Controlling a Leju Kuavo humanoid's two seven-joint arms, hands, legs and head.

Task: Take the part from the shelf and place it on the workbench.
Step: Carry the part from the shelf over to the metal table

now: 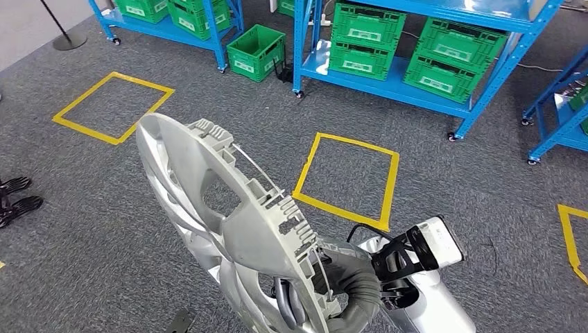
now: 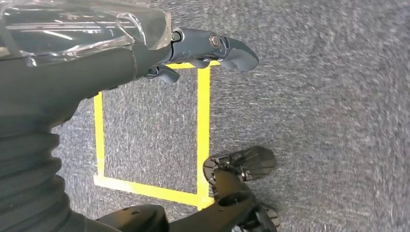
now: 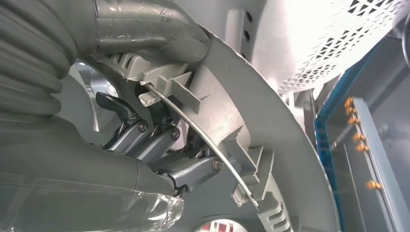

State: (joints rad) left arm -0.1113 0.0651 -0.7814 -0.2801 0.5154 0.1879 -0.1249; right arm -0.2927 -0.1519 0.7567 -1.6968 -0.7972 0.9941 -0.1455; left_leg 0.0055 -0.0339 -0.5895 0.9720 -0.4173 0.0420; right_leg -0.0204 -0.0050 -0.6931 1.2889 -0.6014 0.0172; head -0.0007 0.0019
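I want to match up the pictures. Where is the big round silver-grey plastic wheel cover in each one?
Head view: silver-grey plastic wheel cover stands lower centre, gripped by the right hand.
Left wrist view: not in it.
Right wrist view: its ribbed rim curves across the middle.
Shared landmark: the wire ring clipped along the rim.

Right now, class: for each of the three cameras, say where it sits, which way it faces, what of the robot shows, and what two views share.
Head view: high on the body, facing forward and down at the carpet, blue shelves and green crates; right hand grips the wheel cover.
Left wrist view: behind the left hand, facing the floor and yellow tape square.
Right wrist view: behind the right hand, facing the wheel cover's rim.
Shared: head and right wrist views both show the wheel cover.
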